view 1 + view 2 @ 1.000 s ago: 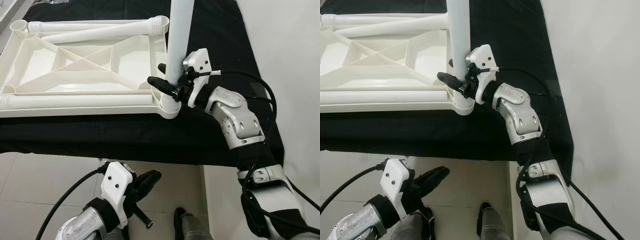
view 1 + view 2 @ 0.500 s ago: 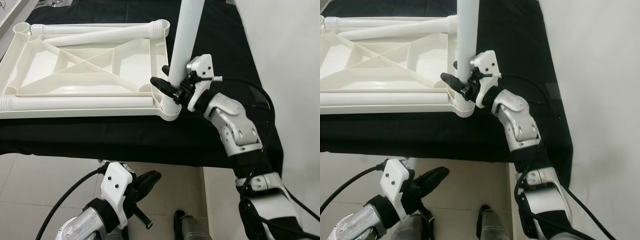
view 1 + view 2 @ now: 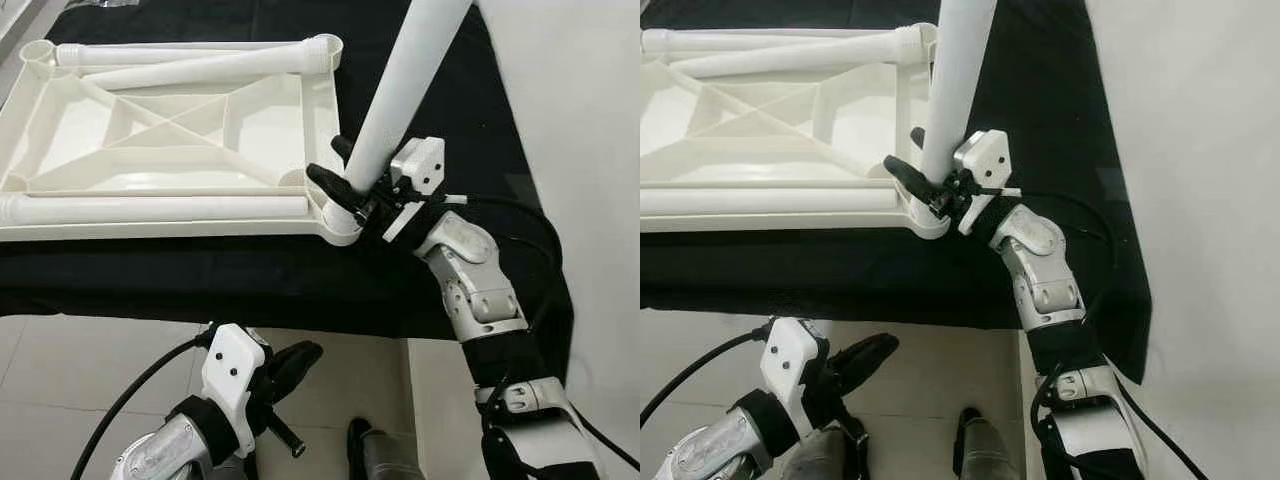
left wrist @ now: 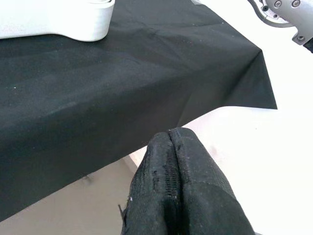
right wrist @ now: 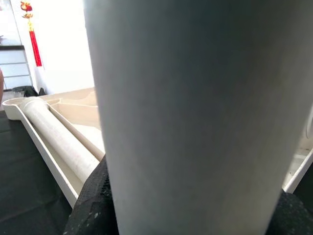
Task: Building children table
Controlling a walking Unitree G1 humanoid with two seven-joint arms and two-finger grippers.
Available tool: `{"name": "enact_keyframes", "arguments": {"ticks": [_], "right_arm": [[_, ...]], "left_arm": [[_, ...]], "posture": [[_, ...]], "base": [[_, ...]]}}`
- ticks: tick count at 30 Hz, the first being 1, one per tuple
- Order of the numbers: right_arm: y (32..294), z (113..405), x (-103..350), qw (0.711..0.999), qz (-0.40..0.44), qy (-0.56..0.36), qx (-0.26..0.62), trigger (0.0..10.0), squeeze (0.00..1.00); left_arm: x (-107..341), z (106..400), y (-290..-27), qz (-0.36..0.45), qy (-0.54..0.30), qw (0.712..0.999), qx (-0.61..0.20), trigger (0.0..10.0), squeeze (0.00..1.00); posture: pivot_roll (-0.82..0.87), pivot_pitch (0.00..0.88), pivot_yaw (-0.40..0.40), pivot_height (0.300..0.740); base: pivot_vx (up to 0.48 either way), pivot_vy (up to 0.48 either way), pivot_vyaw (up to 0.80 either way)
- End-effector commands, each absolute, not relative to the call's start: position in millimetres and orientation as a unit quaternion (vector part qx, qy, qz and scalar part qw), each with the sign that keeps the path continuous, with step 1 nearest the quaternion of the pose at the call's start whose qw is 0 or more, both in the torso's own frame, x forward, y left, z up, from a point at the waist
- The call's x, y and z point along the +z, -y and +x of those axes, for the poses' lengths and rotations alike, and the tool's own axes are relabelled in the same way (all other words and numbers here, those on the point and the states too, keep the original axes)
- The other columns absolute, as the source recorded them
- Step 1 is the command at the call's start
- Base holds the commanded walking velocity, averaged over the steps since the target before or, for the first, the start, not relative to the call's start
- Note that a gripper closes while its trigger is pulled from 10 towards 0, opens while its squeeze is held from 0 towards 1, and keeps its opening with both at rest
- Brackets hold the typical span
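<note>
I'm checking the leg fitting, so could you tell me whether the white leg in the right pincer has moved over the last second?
Yes. The white leg, gripped by the right pincer, has tilted rightward at its top while its foot stays at the tabletop's corner socket.

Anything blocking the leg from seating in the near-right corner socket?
Nothing visible. The right hand grips the white plastic tube leg, tilted, its lower end already at the corner socket of the upturned white tabletop.

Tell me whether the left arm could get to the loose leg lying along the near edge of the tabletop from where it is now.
Probably, without rising first. The left gripper hangs shut just off the black-draped table edge, above tabletop height, while the loose leg lies inside the upturned tabletop. Nothing lies over that leg.
</note>
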State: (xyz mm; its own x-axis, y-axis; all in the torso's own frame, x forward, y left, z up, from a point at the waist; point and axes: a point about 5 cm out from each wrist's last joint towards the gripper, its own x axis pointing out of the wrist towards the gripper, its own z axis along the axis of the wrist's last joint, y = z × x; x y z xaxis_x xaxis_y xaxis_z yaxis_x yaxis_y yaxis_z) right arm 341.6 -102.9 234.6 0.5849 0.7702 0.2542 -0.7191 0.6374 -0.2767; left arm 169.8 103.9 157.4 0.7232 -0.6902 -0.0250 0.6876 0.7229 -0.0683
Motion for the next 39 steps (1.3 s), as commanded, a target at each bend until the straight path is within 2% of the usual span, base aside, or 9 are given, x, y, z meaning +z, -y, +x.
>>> {"name": "enact_keyframes", "arguments": {"ticks": [1, 5, 12, 24, 28, 33, 36, 37, 39], "right_arm": [[113.3, 342.5, 158.4, 0.907, -0.084, -0.012, 0.413, 10.0, 0.00], [116.1, 345.9, 161.3, 0.894, -0.141, -0.044, 0.424, 10.0, 0.00], [119.7, 345.8, 157.3, 0.892, -0.141, -0.086, 0.421, 10.0, 0.00], [125.6, 357.2, 158.6, 0.929, -0.065, -0.123, 0.343, 10.0, 0.00], [137.3, 342.1, 136.6, 0.960, -0.029, -0.139, 0.242, 10.0, 0.00], [147.2, 327.5, 135.6, 0.988, -0.063, -0.111, 0.086, 10.0, 0.00], [119.3, 303.6, 151.1, 0.996, -0.039, -0.066, 0.046, 10.0, 0.00], [94.8, 292.1, 158.4, 0.997, -0.025, -0.047, 0.060, 10.0, 0.00], [87.3, 291.0, 157.8, 0.996, -0.032, -0.042, 0.071, 10.0, 0.00]], "left_arm": [[156.4, 164.6, -101.7, -0.039, -0.033, 0.925, -0.378, 10.0, 0.00], [156.5, 164.9, -101.5, -0.039, -0.033, 0.924, -0.378, 10.0, 0.00], [156.5, 165.0, -101.3, -0.040, -0.033, 0.924, -0.378, 10.0, 0.00], [156.7, 164.7, -101.0, -0.040, -0.032, 0.924, -0.378, 10.0, 0.00], [156.1, 163.7, -101.2, -0.040, -0.034, 0.924, -0.378, 10.0, 0.00], [155.0, 163.1, -102.3, -0.039, -0.036, 0.924, -0.378, 10.0, 0.00], [153.2, 163.0, -103.4, -0.036, -0.039, 0.924, -0.378, 10.0, 0.00], [151.4, 163.6, -104.0, -0.034, -0.041, 0.924, -0.378, 10.0, 0.00], [150.6, 164.0, -104.1, -0.033, -0.042, 0.924, -0.378, 10.0, 0.00]], "posture": [[0.10, 0.372, -0.028, 0.740], [0.10, 0.370, -0.029, 0.740], [0.10, 0.369, -0.030, 0.740], [0.10, 0.368, -0.037, 0.740], [0.11, 0.367, -0.046, 0.740], [0.11, 0.364, -0.050, 0.740], [0.11, 0.353, -0.046, 0.740], [0.11, 0.342, -0.035, 0.740], [0.11, 0.342, -0.035, 0.740]], "base": [[0.000, 0.000, 0.00], [0.000, 0.000, 0.00], [0.000, 0.000, 0.00], [0.000, 0.000, 0.00], [0.000, 0.000, 0.00], [0.000, 0.000, 0.00], [0.000, 0.000, 0.00], [0.000, 0.000, 0.00], [0.000, 0.000, 0.00]]}}
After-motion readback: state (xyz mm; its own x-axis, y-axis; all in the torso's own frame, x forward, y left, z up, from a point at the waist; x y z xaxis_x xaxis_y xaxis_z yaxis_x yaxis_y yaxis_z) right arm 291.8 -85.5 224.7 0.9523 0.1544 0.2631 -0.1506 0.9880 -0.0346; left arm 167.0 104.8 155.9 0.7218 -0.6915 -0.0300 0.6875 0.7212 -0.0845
